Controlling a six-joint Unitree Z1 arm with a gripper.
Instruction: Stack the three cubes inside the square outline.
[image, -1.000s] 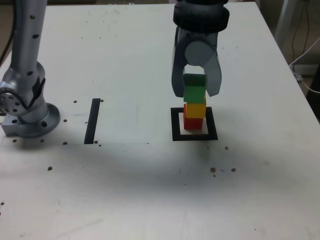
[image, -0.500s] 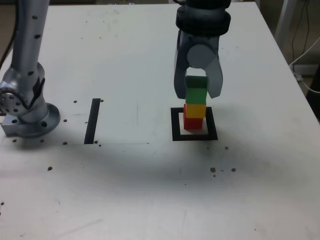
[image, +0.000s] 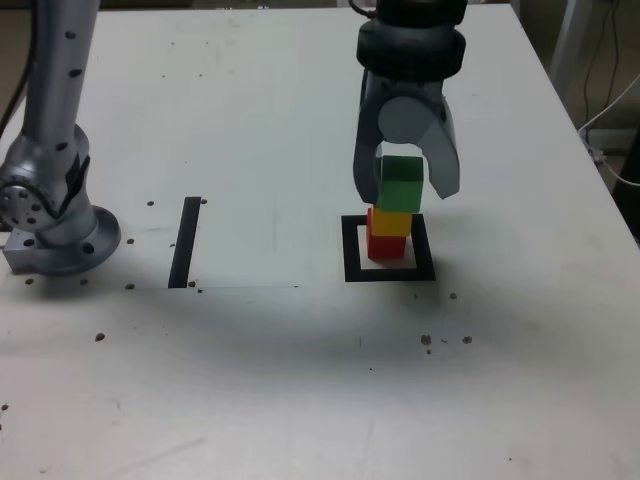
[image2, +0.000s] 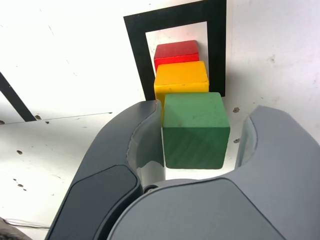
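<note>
My three cubes stand in one column: the red cube at the bottom, the yellow cube on it, the green cube on top, shifted slightly toward the exterior view's right. The red one sits inside the square outline, a thick black border with a white centre.

Grey-blue curved jaws, glossy on their inner faces, a pale round hub above the jaws, black ribbed wrist collar, silver arm column with dark screws
</note>
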